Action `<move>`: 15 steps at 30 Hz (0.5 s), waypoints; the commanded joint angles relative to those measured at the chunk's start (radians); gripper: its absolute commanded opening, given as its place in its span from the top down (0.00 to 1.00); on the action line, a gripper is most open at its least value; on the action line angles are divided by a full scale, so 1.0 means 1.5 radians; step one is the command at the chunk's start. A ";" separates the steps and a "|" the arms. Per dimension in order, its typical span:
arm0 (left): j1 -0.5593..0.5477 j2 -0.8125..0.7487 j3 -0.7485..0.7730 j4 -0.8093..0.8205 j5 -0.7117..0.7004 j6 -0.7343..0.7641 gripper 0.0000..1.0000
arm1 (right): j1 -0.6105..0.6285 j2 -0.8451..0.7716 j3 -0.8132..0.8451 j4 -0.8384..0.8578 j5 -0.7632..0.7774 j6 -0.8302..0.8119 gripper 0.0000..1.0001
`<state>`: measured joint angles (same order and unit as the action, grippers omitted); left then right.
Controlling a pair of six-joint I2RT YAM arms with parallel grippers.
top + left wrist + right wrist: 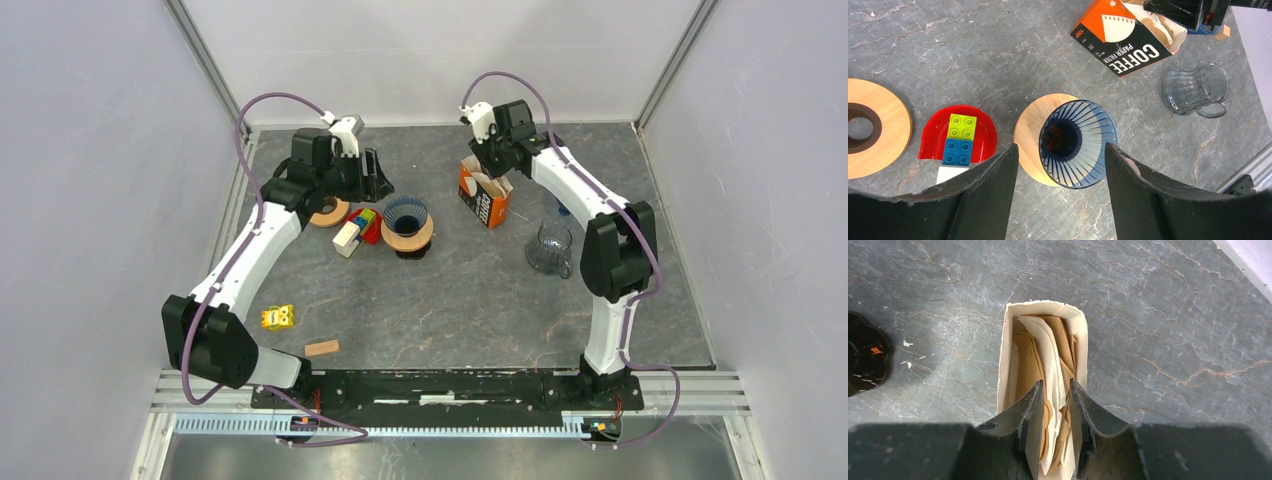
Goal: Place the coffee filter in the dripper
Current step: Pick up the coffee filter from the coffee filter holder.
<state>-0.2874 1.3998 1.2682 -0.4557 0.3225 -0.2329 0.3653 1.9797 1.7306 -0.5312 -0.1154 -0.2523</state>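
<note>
Right gripper (1055,386), jaws narrowly parted, straddles filters (1053,347) in the box (485,200), two o'clock from the dripper (406,218); left gripper (1060,149) hangs wide over it. Closing here could pinch several filters or drag the box.

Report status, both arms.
Left gripper open above dripper. Right gripper slightly open inside filter box, straddling filters. Dripper holds no filter; nothing blocking.

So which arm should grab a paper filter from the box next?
Right, probably. The right gripper is down inside the open filter box, its fingers slightly apart among the filters. The left gripper hangs open over the dripper, away from the box.
</note>
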 commanded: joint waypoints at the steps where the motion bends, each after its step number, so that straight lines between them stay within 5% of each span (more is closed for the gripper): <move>1: 0.003 -0.025 -0.006 0.029 0.001 0.031 0.29 | 0.017 -0.001 0.012 0.012 0.065 -0.044 0.69; 15: 0.003 -0.023 -0.009 0.033 0.005 0.028 0.29 | 0.029 0.017 -0.004 -0.002 0.126 -0.082 0.72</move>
<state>-0.2874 1.3972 1.2549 -0.4519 0.3229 -0.2329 0.4088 1.9907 1.7302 -0.5362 0.0334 -0.3489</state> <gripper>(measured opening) 0.703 0.287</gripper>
